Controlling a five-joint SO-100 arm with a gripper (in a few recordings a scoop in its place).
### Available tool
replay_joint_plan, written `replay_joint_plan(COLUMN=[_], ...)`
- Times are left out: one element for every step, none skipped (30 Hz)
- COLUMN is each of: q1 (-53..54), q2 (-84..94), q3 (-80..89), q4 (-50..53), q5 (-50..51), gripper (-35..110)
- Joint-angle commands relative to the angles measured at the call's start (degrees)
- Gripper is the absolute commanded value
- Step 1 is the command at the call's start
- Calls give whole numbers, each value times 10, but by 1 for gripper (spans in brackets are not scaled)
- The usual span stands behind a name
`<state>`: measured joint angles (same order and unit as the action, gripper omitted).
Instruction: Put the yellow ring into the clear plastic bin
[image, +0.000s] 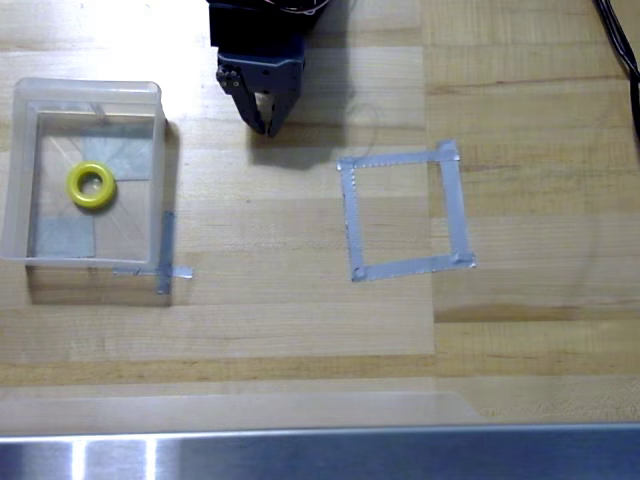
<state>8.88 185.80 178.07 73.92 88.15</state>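
Seen from overhead, the pincer (268, 122) hung at the top of the frame, to the upper right of the clear plastic bin (12, 180) and well apart from it. Its two dark fingers tapered down to tips that met, or very nearly met; the jaws stood together with nothing between them. The tips touched no object, and a shadow lay on the desk (300, 330) just below them.

The yellow ring (91, 186) lay flat inside the bin, near the centre of the bin's floor, clear of all four walls. Grey tape patches (118, 156) showed through the bin's bottom, one just beside the ring on its upper right. A short cross of grey tape (165, 262) sat on the desk at the bin's lower right corner.

A square outline of grey tape (350, 215) lay on the desk well to the right of the bin, below and to the right of the pincer.
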Motion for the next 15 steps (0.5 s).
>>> replay_joint_plan(q1=[5,5,5,5,5,5,5,5,5,5,2,-5,-12,-18,-18], q2=[5,5,5,5,5,5,5,5,5,5,5,5,5,5,5], q3=[-7,-7,-7,-7,-7,-7,-7,-7,-7,-7,-6,-6,-6,-6,-6], q4=[3,3,3,3,3,3,3,3,3,4,8,18,30,42,53], q5=[4,4,4,4,4,4,4,4,4,4,4,4,4,4,4], gripper=[1,1,1,1,1,1,1,1,1,1,1,1,1,1,1])
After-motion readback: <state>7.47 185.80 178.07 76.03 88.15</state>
